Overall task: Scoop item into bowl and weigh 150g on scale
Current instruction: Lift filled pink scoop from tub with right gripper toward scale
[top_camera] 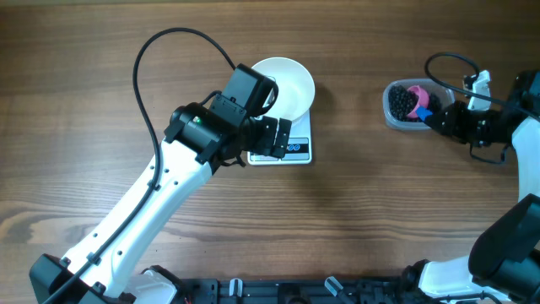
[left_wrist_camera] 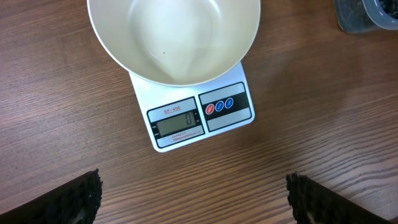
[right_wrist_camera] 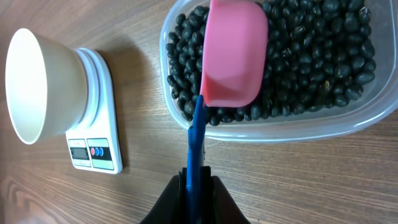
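The white bowl (top_camera: 294, 83) sits empty on the white scale (top_camera: 295, 152), whose display (left_wrist_camera: 179, 126) reads zero. My left gripper (left_wrist_camera: 193, 194) hovers open just in front of the scale, holding nothing, with its fingers (left_wrist_camera: 81, 196) wide apart over bare wood. The black beans (right_wrist_camera: 311, 56) fill a clear tub (right_wrist_camera: 298, 129) at the right. My right gripper (right_wrist_camera: 199, 180) is shut on the blue handle (right_wrist_camera: 198, 137) of a pink scoop (right_wrist_camera: 233, 53), whose cup rests in the beans at the tub's near edge with its outer side facing the camera.
The left arm (top_camera: 143, 211) stretches diagonally from the lower left to the scale. A black cable (top_camera: 160, 51) loops above it. The tub (top_camera: 405, 105) lies about a hand's width right of the bowl, with bare wooden tabletop (top_camera: 354, 194) between and in front.
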